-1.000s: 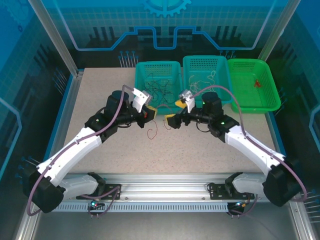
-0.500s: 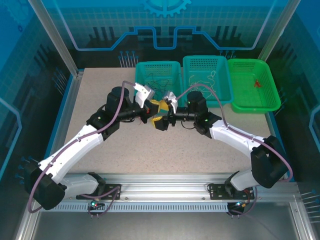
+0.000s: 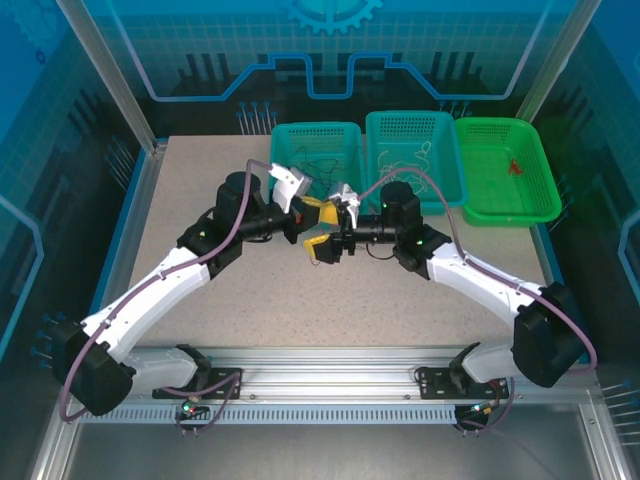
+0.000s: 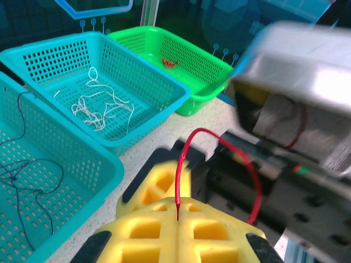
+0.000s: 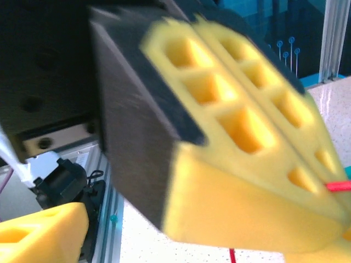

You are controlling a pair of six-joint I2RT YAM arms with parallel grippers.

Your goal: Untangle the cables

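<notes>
Watching my left gripper [image 4: 178, 219] pinch the red wire [image 4: 241, 159], its loop arcing out toward the right gripper [image 3: 322, 232], jaws spread, nose to nose, so right's nearest for the grab, I reckon.

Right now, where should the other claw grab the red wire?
On the bare arch of the red wire, just past where the left gripper pinches it. That loop arches up clear of the pads, so the right gripper could probably come straight in from the right and close across it.
</notes>
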